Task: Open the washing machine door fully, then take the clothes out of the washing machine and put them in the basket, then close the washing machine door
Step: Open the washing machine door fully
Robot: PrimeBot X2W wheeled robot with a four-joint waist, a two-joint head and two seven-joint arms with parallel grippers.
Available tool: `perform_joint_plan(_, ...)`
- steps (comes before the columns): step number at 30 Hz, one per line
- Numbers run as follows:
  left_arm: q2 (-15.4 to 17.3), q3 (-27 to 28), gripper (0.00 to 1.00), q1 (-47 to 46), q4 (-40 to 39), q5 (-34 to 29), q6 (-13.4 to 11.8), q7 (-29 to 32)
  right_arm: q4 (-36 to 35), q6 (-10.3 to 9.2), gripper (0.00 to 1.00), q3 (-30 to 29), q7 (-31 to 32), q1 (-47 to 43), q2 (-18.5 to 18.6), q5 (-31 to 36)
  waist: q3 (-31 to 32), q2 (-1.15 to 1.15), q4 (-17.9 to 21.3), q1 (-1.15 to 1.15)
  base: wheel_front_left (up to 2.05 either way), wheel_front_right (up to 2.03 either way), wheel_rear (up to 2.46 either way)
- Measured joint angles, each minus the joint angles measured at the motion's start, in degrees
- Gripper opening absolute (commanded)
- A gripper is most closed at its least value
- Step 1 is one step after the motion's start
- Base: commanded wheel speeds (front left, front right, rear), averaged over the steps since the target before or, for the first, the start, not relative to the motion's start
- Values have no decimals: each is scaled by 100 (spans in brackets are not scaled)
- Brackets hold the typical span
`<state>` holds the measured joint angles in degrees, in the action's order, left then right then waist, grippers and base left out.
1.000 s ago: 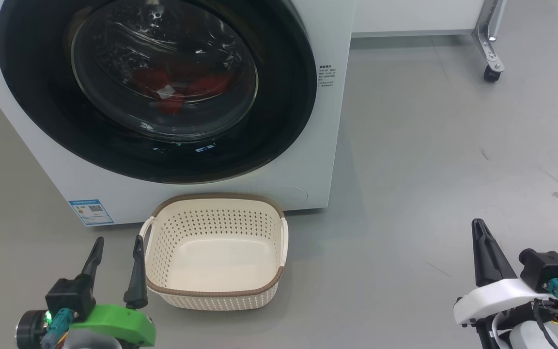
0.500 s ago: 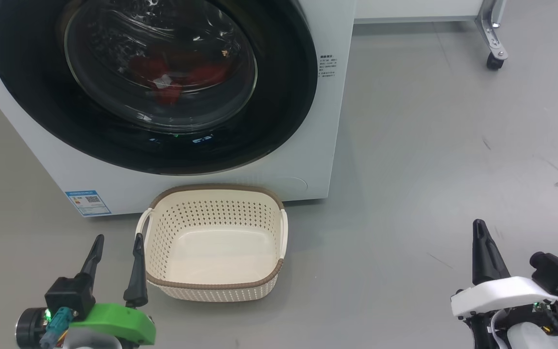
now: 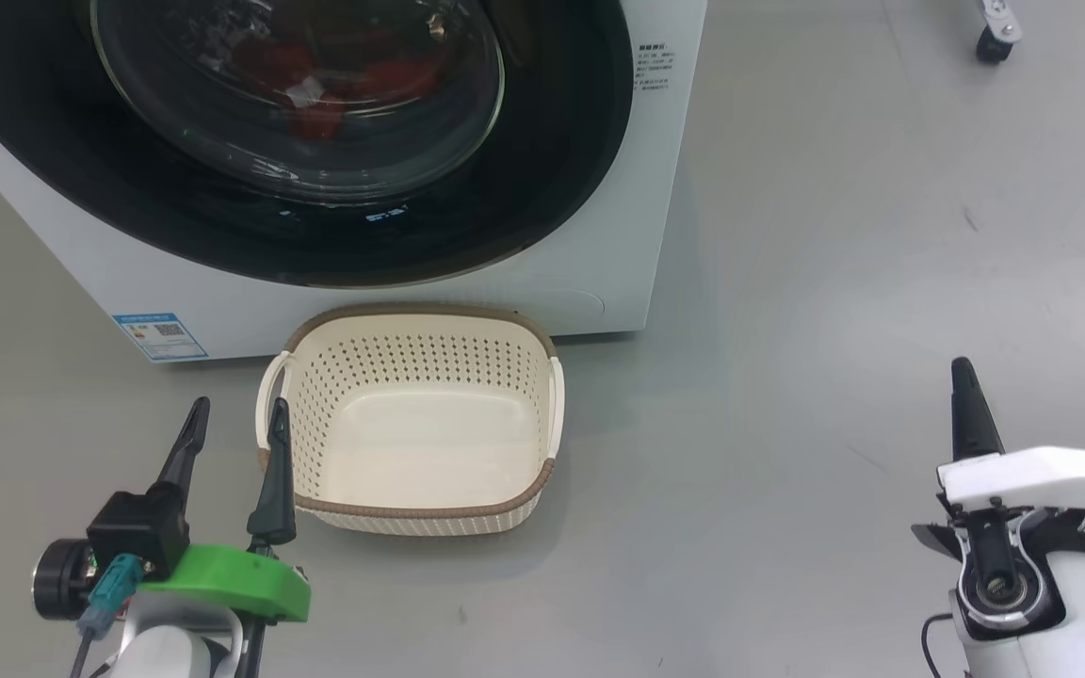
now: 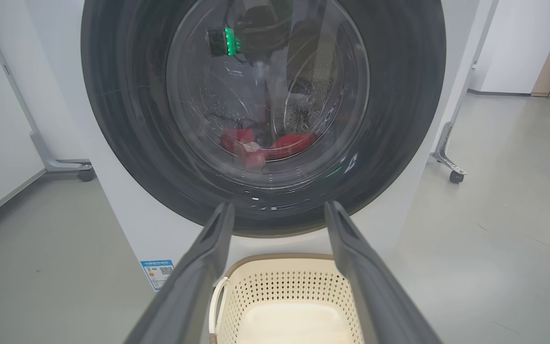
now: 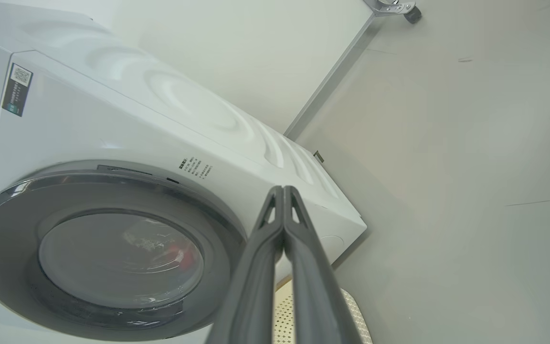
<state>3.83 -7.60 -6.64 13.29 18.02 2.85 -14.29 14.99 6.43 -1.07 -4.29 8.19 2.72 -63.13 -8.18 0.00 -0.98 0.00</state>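
Observation:
The washing machine (image 3: 655, 188) stands white at the top of the head view, its black round door (image 3: 552, 188) closed. The red clothes (image 3: 316, 85) lie behind the glass. On the floor just in front sits the cream basket (image 3: 415, 320), empty. My left gripper (image 3: 239, 407) is open beside the basket's left handle. In the left wrist view, that left gripper (image 4: 279, 206) points at the door (image 4: 399, 119), with the clothes (image 4: 289, 143) behind it and the basket (image 4: 275, 260) below. My right gripper (image 3: 964, 369) is shut and empty, far right of the basket. The right gripper (image 5: 283, 189) faces the machine (image 5: 160, 124) and its door (image 5: 7, 239).
A blue sticker (image 3: 158, 336) marks the machine's lower left corner. A metal frame on a caster (image 3: 990, 42) stands at the back right, the same caster (image 4: 455, 177) appearing right of the machine. Open grey floor (image 3: 834, 282) stretches to the machine's right.
The head camera has tilted down, so the machine and basket sit higher in the picture. My right gripper has shifted sideways and rolled, still shut. The left gripper stays open beside the basket.

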Motion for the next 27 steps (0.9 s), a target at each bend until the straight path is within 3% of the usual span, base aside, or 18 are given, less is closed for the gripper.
perform_joint_plan(7,-59,-25,100,-260,-73,-23,47,-9,-57,5,0,-131,619,651,3,-947,-384,0,-88,0,0,0,0)
perform_joint_plan(18,-98,-155,100,-622,-119,-158,104,-10,-40,-14,0,-225,1503,1717,57,-1731,-880,0,-296,0,0,0,0)
perform_joint_plan(27,-129,-221,100,-895,-147,-158,155,-15,36,-275,0,-207,2098,2708,359,-1915,-1244,0,-570,0,0,0,0)
